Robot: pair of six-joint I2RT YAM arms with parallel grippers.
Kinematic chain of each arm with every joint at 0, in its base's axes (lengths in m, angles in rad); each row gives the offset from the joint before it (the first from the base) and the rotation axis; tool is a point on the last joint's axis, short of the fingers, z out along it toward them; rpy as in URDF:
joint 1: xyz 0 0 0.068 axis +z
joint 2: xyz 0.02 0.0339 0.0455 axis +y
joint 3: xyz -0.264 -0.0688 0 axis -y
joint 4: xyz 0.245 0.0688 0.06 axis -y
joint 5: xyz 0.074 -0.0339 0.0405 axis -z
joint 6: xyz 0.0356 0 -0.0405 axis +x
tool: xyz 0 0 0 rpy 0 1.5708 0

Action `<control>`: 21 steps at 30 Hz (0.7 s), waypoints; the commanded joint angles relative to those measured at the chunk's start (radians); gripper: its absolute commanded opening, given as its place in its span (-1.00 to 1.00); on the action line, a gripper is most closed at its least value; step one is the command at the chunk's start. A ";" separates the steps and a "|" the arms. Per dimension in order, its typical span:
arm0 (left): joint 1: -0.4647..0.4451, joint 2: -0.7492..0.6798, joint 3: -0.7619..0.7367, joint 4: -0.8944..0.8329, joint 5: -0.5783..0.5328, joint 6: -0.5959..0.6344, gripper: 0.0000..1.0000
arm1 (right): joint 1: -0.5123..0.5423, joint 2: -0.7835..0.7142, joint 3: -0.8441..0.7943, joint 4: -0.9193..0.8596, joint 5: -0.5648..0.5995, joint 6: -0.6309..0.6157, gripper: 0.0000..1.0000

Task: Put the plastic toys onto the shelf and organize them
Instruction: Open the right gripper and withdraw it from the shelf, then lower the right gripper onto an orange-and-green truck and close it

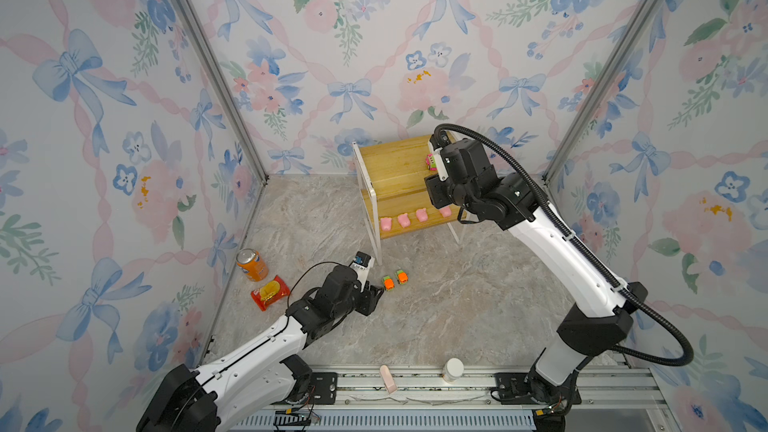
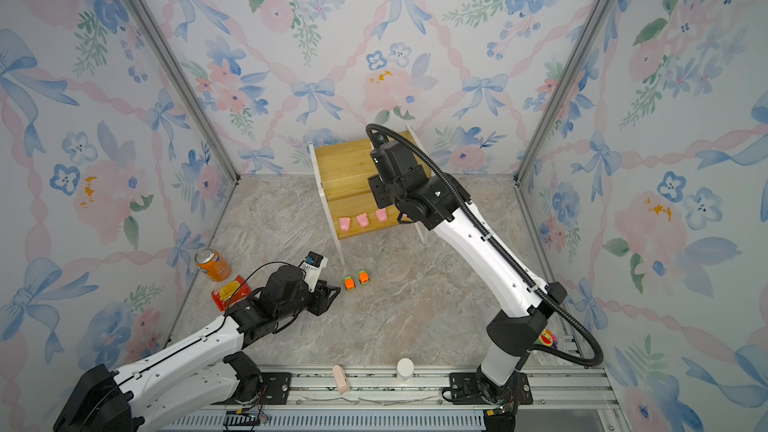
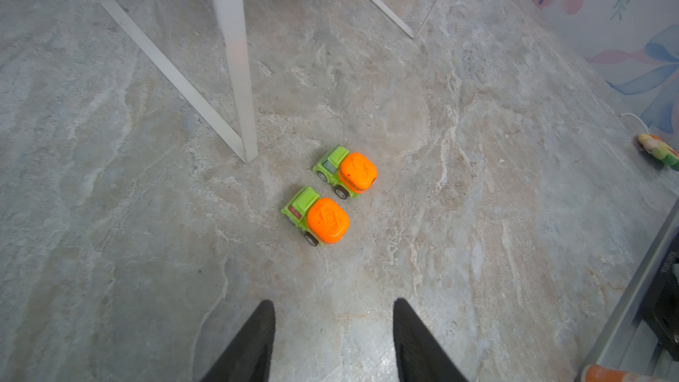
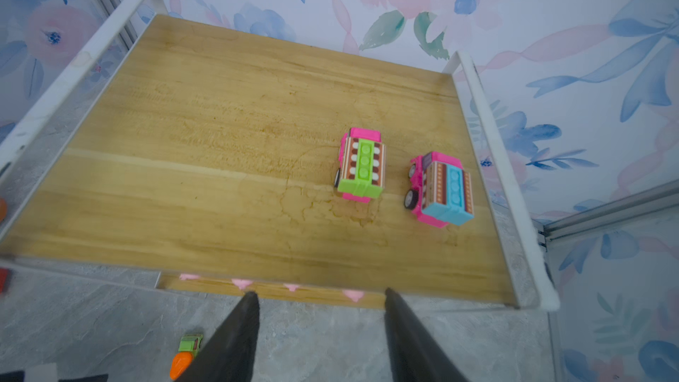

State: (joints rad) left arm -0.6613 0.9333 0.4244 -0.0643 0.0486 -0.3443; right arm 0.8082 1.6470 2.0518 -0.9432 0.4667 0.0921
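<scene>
We see the shelf (image 4: 220, 141) carrying a green-topped pink car (image 4: 362, 163) and a teal-topped pink car (image 4: 442, 189) on its top board, and four pigs (image 1: 403, 220) on the lower one. Two orange-and-green cars (image 3: 316, 214) sit on the counter (image 3: 477, 214). The left end effector (image 3: 333, 303) and the right end effector (image 4: 320, 291) both gape, released and empty.

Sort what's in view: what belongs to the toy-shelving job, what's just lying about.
Job: shelf; four pink pigs on its lower board; two pink cars on its top board; two orange-and-green cars on the floor.

Lying about: orange can; red snack bag; white bottle; pink block; flower toy.
</scene>
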 commanded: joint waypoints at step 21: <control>0.009 -0.012 -0.093 0.037 -0.073 -0.054 0.07 | 0.250 -0.161 -1.106 0.731 -0.163 0.229 0.14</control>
State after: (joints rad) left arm -0.6605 0.9321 0.3447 -0.0460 -0.0040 -0.3737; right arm 1.0512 1.4361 0.9051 -0.3332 0.3176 0.3130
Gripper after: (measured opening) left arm 0.536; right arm 0.570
